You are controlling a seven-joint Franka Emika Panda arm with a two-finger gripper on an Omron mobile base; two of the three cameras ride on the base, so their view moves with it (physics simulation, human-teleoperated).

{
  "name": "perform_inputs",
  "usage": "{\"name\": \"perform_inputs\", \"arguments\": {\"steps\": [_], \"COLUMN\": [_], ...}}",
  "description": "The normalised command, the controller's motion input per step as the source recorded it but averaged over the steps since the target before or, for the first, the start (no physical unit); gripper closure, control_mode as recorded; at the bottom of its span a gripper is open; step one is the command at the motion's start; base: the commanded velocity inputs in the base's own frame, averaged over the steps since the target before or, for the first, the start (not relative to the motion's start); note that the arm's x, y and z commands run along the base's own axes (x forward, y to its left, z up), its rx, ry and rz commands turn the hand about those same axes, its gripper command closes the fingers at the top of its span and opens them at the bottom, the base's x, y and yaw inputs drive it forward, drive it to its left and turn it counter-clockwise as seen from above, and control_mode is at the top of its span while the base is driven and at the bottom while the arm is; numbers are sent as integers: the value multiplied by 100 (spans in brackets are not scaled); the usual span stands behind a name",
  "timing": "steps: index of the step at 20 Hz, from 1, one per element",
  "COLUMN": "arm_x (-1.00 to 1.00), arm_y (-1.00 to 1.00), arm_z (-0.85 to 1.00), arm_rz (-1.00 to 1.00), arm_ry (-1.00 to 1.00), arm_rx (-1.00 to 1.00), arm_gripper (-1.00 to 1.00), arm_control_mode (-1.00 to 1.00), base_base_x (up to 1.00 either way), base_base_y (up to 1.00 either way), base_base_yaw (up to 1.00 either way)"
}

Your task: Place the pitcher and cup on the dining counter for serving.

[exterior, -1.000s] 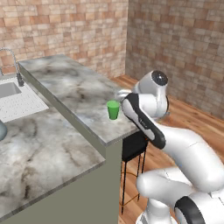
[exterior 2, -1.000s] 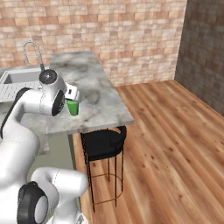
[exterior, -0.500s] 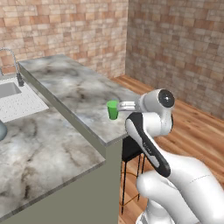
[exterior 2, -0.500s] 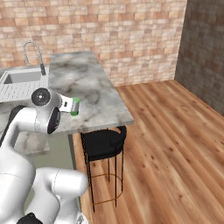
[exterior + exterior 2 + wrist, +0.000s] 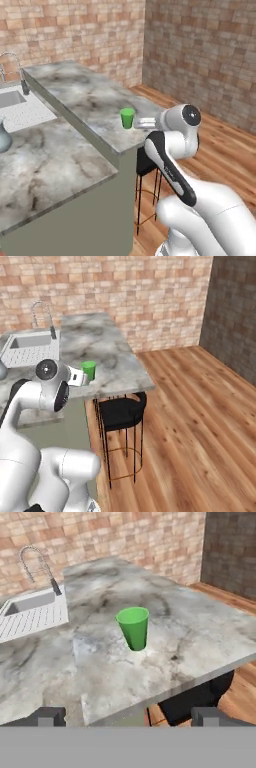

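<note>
The green cup point(image 5: 133, 627) stood upright on the dining bench point(image 5: 200, 632), untouched. The claw point(image 5: 129, 716) was spread wide, empty, well apart from it.

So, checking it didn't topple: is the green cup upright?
Upright: the cup stands on its base on the dining counter, open rim up.

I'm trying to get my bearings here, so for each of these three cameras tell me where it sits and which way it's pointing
Left base view: behind the arm on its left, looking forward and down over the dining counter at the cup; the white arm rises lower right.
Right base view: behind on its right, facing the same counter, a black stool and the wood floor; the arm rises lower left.
Hand view: on the hand, looking along the open claw at the cup standing upright, apart from the fingertips.
All three share the cup and the sink.
</note>
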Motion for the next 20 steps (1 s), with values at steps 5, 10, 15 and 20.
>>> {"name": "perform_inputs", "arguments": {"steps": [5,10,15,20], "arm_x": [0,0,0,0], "arm_y": [0,0,0,0], "arm_z": [0,0,0,0], "arm_rz": [0,0,0,0], "arm_ry": [0,0,0,0], "arm_rx": [0,0,0,0], "arm_gripper": [-100,-100,-100,-100], "arm_control_mode": [100,100,100,100], "base_base_x": [-65,-30,-2,16], "base_base_y": [68,100,100,100], "base_base_yaw": [0,-1,-7,-23]}}
